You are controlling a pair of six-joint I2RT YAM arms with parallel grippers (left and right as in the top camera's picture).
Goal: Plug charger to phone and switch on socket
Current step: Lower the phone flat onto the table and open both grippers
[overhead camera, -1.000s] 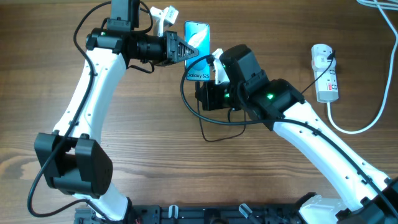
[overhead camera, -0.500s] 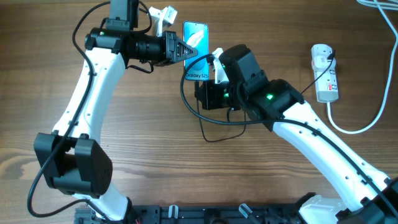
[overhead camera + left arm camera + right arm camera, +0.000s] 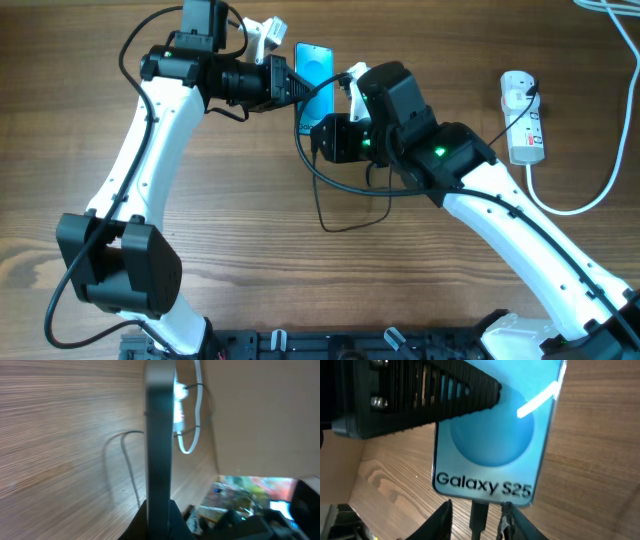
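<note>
Wood-grain bench with a warm brown plank pattern carries two white-and-black arms, one phone, one charger and one socket. From the near left corner the left arm reaches up and across, and its left tool is clamped on the phone, one ribbed black triangular finger lying over the glossy teal screen. The left wrist view shows the same phone edge-on as a thin dark slab between that tool's fingers. This flat rectangle has its long axis running away from the robot's base, slightly slanted, and its short edge under the words "Galaxy S25" points back toward the base. At that edge the right tool stands with its fingers opening, letting go of the small dark connector of the charger, which stays upright, tip against the phone's bottom edge. Whether it is seated I cannot tell. Its thin black cable trails in a loose loop on the wood below the arm. Well to the right lies the socket, a white elongated plastic strip with red marks and a rounded far end, its long axis parallel to the phone's. One thick white cord curves from its near end off to the right.
</note>
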